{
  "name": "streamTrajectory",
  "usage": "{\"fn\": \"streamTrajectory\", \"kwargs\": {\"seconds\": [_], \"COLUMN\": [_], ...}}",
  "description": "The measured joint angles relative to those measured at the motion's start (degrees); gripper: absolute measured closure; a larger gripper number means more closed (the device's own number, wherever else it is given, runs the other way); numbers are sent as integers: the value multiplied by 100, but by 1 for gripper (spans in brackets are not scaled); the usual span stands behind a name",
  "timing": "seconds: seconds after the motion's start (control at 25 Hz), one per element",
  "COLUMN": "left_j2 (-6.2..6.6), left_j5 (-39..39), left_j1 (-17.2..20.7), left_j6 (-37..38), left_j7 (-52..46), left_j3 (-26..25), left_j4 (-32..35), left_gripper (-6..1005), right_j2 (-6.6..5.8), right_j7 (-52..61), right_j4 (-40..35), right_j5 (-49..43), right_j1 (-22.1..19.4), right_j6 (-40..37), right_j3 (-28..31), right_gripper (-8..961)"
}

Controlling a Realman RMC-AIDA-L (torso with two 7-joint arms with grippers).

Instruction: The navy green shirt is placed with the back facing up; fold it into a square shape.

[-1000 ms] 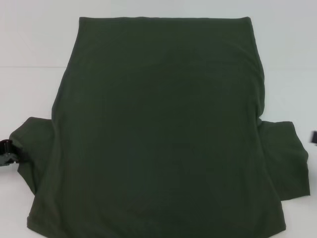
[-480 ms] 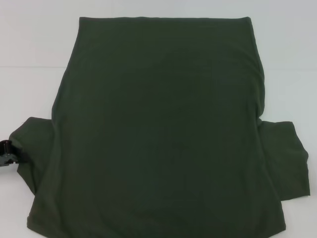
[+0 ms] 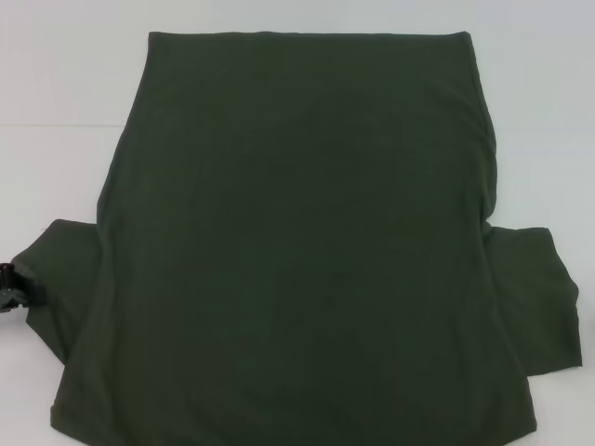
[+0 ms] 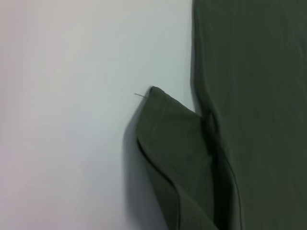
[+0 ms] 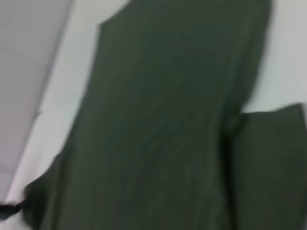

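Large dark olive-green cloth shirt [image 3: 307, 251] spread flat, plain side up, over white worktop [image 3: 56, 84], both short sleeves out sideways. Left hand [image 3: 9, 286] closed on shirt's left sleeve edge. Right hand out of view

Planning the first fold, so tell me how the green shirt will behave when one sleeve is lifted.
The navy green shirt will likely drape and sag: it lies flat as thin cloth with soft wrinkles. The left sleeve already curls up at its edge, so it probably bends freely. It should drag rather than slide as a whole. The left gripper holds that sleeve.
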Motion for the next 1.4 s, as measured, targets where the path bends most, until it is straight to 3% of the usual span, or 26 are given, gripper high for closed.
{"fn": "streamTrajectory", "kwargs": {"seconds": [0.16,0.4,0.52,0.92,1.4], "left_j2": [3,13,19,86,295], "left_j5": [0,0,0,10,173], "left_j1": [11,11,11,11,50], "left_j6": [56,84,112,146,174], "left_j7": [0,-39,-50,-58,-123], "left_j3": [-102,-160,-170,-182,-224], "left_j4": [0,-6,-8,21,479], "left_gripper": [995,995,995,995,995], "right_j2": [173,793,995,1044,1039], "right_j7": [-1689,-4528,-5221,-6734,-6922], "right_j4": [290,430,467,1315,1624], "right_j5": [291,577,569,546,569], "right_j1": [2,-152,-184,-175,-140], "right_j6": [-334,-627,-443,13,236], "right_j3": [-8,38,-5,-60,-62], "right_gripper": [9,9,9,13,12]}}
